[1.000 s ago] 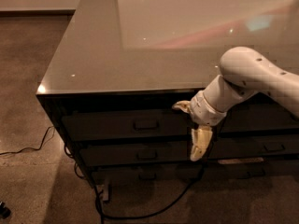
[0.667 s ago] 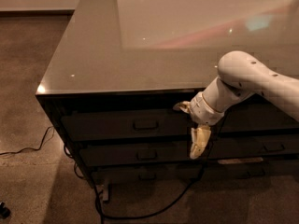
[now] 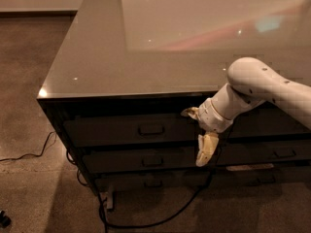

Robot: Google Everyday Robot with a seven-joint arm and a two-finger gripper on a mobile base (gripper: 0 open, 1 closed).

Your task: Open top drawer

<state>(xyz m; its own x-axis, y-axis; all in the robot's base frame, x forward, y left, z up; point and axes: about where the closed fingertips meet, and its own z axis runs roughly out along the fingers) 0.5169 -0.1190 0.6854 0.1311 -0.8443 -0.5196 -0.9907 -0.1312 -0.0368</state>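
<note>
The top drawer (image 3: 112, 130) is the wide dark front just under the glossy cabinet top; it sits shut, flush with the cabinet. Its small loop handle (image 3: 151, 129) is at the centre. My gripper (image 3: 198, 131) hangs in front of the drawer's right end, to the right of the handle and apart from it. It is open and empty: one pale finger (image 3: 190, 112) points left at drawer height, while the other (image 3: 206, 149) hangs down over the drawer below. My white arm (image 3: 262, 84) comes in from the right.
Two lower dark drawers (image 3: 141, 160) with like handles lie beneath. A second column of drawers (image 3: 284, 152) is at the right, behind my arm. A black cable (image 3: 146, 224) loops on the floor below the cabinet, and another cable (image 3: 29, 154) runs at the left.
My arm's elbow has shifted slightly down. The gripper stays at almost the same place in front of the drawer, and the drawer has not moved.
</note>
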